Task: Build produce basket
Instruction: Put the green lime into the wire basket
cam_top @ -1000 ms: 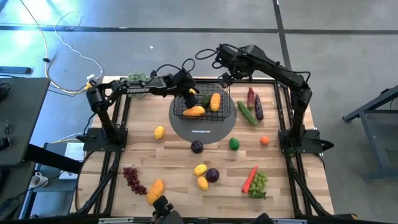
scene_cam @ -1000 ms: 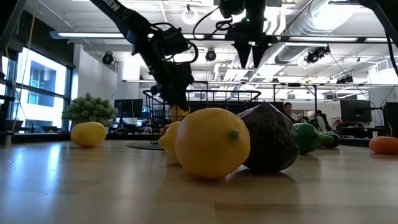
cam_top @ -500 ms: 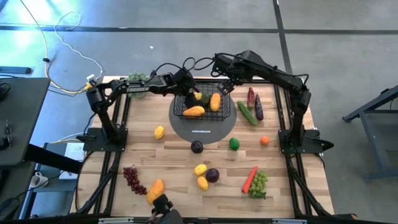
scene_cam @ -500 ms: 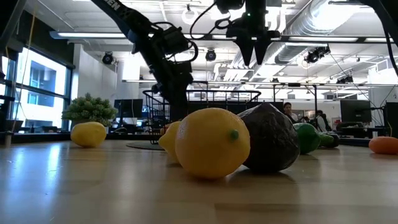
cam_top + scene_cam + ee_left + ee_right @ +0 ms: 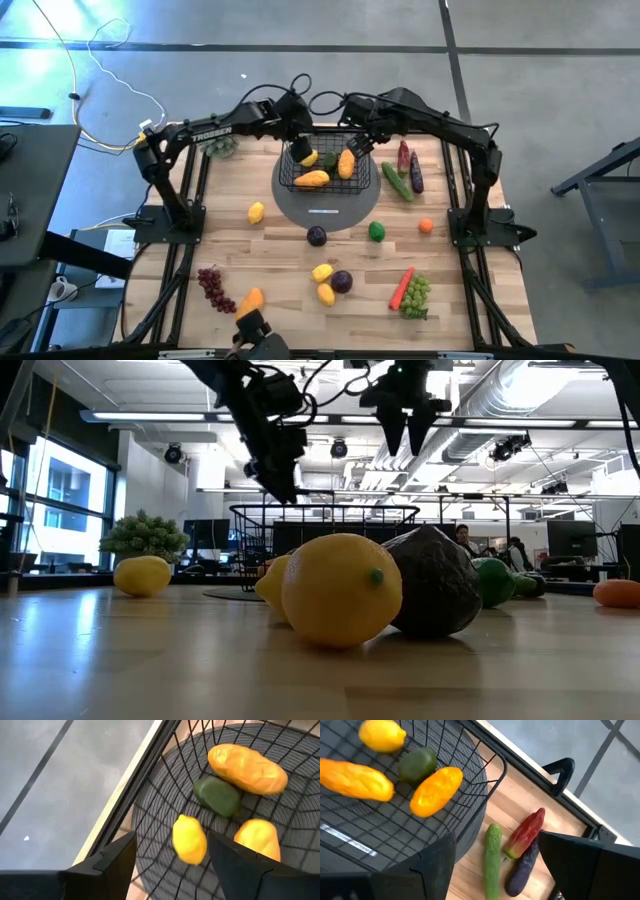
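The black wire basket stands on a grey disc at the table's far middle. In it lie two orange mangoes, a dark green fruit and a yellow lemon. My left gripper hangs open above the basket's far left corner, with the lemon lying on the mesh floor below its fingers. My right gripper hangs open over the basket's far right corner, holding nothing. A cucumber, a red pepper and an eggplant lie on the wood right of the basket.
More produce is spread on the near half: a lemon, a plum, a green fruit, two lemons with a plum, a carrot, green grapes, purple grapes, a mango. A bushy green cluster sits far left.
My left gripper has risen up out of the basket, and the lemon stays lying on the basket's floor. My right gripper has drifted toward the basket's far right corner, keeping its height and its opening.
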### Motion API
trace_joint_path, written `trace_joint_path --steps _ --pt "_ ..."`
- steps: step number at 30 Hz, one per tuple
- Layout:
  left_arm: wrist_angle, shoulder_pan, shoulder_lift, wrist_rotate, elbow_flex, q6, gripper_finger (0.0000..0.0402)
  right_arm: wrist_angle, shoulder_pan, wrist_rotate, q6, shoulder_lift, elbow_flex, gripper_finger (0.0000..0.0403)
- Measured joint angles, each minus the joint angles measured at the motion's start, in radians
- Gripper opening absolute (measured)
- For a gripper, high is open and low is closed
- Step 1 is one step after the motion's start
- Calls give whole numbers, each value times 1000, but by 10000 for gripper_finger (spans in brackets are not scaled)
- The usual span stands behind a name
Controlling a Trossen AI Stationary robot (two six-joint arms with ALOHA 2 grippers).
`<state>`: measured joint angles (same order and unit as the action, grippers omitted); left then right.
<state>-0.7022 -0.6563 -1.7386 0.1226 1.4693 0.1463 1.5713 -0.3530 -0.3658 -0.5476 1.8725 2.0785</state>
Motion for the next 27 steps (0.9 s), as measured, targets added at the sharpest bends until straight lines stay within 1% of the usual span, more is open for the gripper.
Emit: trace_joint_path --steps 8,18,21,27 --pt "-129 14 85 -7 -1 -8 234 0 83 1 -104 -50 0 263" --pt "-249 44 248 -1 -1 -90 234 -3 218 1 -144 -65 -8 263" --pt "-280 53 301 2 -1 -110 234 -2 252 7 -176 -88 -94 263" --pt "-290 77 382 21 -2 -166 234 -22 322 57 -315 -203 -330 263"
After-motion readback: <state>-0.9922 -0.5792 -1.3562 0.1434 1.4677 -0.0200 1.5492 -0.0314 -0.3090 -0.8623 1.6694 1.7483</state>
